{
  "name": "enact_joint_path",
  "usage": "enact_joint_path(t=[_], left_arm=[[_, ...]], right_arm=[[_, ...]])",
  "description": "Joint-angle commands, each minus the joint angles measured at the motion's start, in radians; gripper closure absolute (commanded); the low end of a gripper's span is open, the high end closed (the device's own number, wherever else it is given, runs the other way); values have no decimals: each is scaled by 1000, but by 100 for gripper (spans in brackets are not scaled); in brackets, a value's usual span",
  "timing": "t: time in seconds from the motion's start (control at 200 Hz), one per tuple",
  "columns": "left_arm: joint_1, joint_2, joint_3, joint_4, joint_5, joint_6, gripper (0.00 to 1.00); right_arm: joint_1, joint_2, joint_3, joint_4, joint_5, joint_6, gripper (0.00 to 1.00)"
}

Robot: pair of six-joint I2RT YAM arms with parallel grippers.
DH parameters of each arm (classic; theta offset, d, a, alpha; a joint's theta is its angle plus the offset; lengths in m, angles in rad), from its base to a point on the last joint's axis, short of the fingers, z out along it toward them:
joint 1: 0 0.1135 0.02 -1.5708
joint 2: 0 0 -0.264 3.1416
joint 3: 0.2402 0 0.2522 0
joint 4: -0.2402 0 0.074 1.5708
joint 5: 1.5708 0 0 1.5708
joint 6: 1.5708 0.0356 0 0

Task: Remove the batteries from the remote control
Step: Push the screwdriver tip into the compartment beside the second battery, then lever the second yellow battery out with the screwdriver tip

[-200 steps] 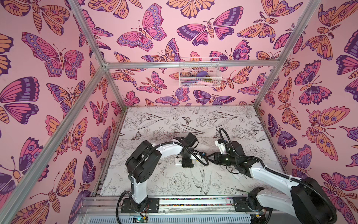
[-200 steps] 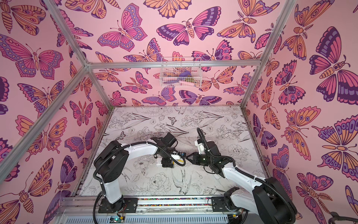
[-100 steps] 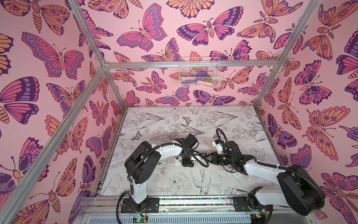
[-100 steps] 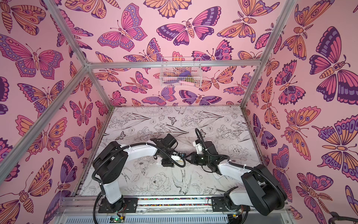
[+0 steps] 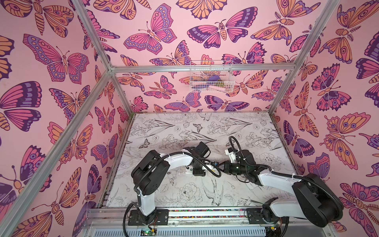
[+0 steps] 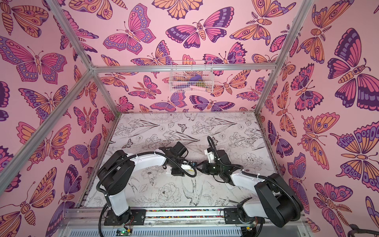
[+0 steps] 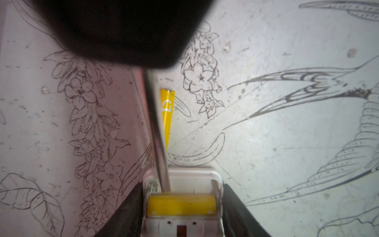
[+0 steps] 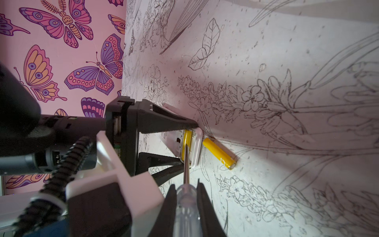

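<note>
The white remote control [image 7: 184, 178] lies on the table with its battery bay uncovered, and my left gripper [image 7: 182, 185] is shut on its two sides. One yellow battery [image 7: 181, 205] sits across the bay. A second yellow battery [image 8: 218, 153] lies loose on the table just beyond the remote's end. My right gripper [image 8: 187, 185] is shut on the clear handle of a screwdriver [image 8: 187, 207], whose metal shaft [image 7: 156, 133] reaches into the bay with its tip at the seated battery. In both top views the two grippers [image 5: 202, 171] [image 5: 222, 167] meet at mid-table. No black batteries are in view.
A white wire basket [image 5: 211, 77] with small items hangs high on the back wall. Butterfly-print walls close in the table's left, right and back sides. An aluminium rail [image 5: 205, 213] carrying both arm bases runs along the front edge.
My left gripper's jaws have narrowed onto the remote control. The right arm has shifted its elbow and forearm inward, keeping the screwdriver at the remote.
</note>
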Motion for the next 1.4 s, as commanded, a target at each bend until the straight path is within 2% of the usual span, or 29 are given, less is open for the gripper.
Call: enact_joint_path(t=[0.0,0.331,0.526,1.092,1.393], left_arm=[[2,42,-26,6,-116,-14,46],[77,-8,-13,4,-105,-60,47],[109,9,-1,5,-107,-75,47],[114,96,33,-42,-93,-72,47],[115,103,41,-54,-89,-70,50]], right_arm=[[-9,-33,12,19,-14,-3,100],[-50,-19,48,44,-49,36,100],[-56,23,79,69,-86,46,100],[-57,271,119,272,-138,146,100],[-57,316,120,287,-105,160,100]])
